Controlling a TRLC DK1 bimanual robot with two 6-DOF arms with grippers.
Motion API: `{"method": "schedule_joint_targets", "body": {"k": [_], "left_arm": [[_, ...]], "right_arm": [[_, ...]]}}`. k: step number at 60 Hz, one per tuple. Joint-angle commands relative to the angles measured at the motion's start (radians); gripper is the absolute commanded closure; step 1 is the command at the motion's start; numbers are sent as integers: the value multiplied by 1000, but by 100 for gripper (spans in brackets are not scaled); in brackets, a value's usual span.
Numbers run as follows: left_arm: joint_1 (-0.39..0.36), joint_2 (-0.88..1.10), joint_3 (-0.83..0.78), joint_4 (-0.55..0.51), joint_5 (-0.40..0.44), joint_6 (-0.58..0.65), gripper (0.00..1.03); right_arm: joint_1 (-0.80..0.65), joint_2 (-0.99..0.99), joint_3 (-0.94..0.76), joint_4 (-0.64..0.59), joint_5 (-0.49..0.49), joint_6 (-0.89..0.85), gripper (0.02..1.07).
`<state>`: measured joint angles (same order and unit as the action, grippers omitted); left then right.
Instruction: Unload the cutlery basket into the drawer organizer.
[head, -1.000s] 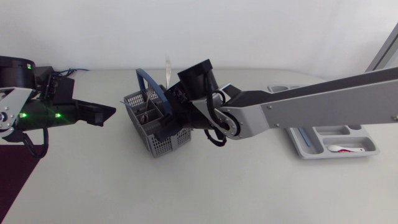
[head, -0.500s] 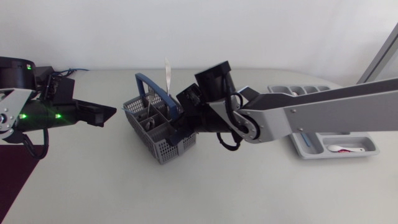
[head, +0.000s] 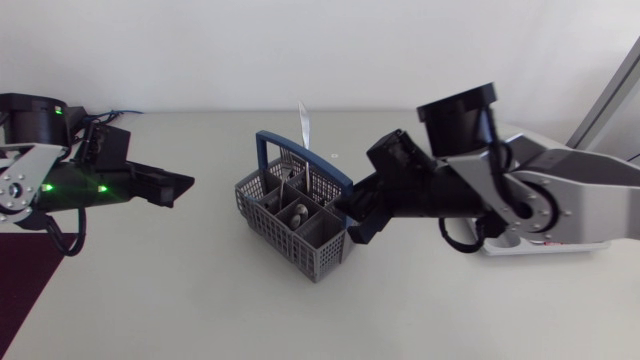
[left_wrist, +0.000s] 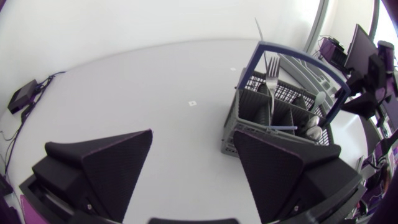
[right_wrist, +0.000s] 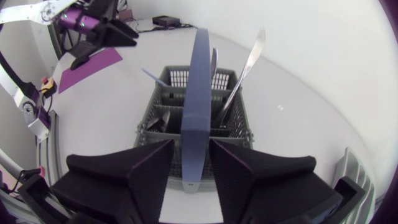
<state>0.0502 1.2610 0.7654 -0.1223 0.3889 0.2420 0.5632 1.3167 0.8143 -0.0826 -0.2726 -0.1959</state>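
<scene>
Pale grey matte worktop (head: 200, 310) across the lower frame, tiny white square speck (head: 333, 154) on it just above centre, dark purple flat mat (head: 18, 300) at the lower-left edge, small black box with a thin cable (left_wrist: 25, 96) by the worktop's rim.

No legible text, label, brand, number or sign appears on any item on the counter in any current view.
</scene>
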Motion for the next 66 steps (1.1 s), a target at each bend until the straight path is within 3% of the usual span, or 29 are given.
{"method": "schedule_joint_targets", "body": {"k": [1,11,21,25,26,28,32,41,66], "left_arm": [[-19,80,14,9,10,28,16],[-33,209,66,49,8,29,18],[-41,362,176,44,11,25,37],[-46,419,221,44,50,16,50],[-46,422,222,44,51,14,50],[-47,456,252,46,73,5,63],[-58,503,291,44,87,3,78],[-98,546,318,46,94,-1,92],[-105,517,270,-13,235,60,92]], "right_arm": [[-16,-99,-23,-34,-25,-22,35],[-62,-189,-81,-78,-39,-28,37],[-120,-209,-149,-78,-83,-36,91],[-141,-201,-167,-65,-102,-36,100],[-143,-200,-168,-62,-103,-36,101],[-144,-183,-179,-51,-103,-36,101],[-146,-137,-185,-40,-105,-36,101],[-144,-47,-188,12,-105,-37,101],[-126,168,-87,103,-86,-11,101]]}}
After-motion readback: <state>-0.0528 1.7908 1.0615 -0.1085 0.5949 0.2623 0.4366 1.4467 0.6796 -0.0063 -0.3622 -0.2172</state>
